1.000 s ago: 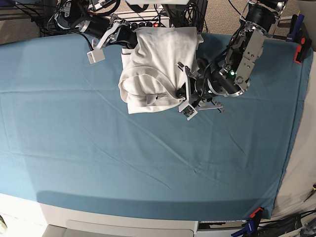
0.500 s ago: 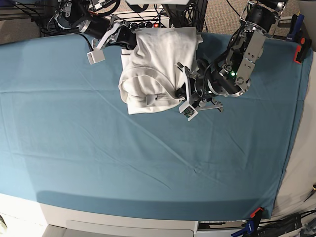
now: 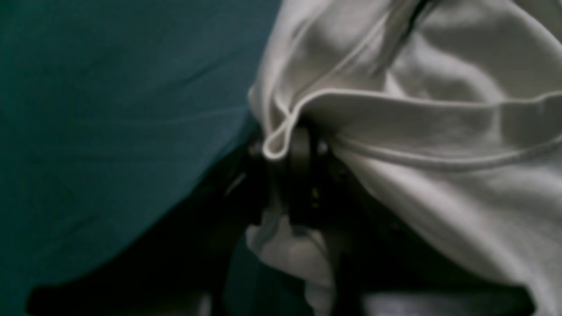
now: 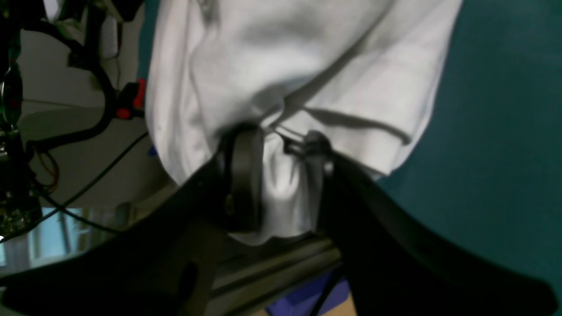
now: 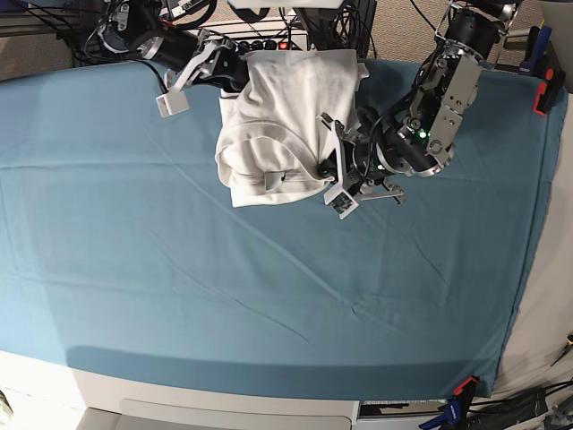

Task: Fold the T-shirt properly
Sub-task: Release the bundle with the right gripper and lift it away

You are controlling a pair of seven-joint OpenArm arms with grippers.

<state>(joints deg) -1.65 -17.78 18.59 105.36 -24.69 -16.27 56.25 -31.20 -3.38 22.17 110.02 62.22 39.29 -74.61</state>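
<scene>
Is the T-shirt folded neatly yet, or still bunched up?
Still bunched. The T-shirt lies doubled over in a wrinkled heap at the far edge of the teal cloth, its hem curled and edges uneven.

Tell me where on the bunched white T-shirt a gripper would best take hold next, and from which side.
Probably the T-shirt's doubled bottom edge nearest the camera, approached from the open teal cloth side. That edge lies exposed in the base view; both arms crowd the other sides.

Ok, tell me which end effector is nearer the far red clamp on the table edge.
Left. The left end effector is at the shirt's near corner, on the clamp's side; the right end effector is beyond the shirt.
</scene>
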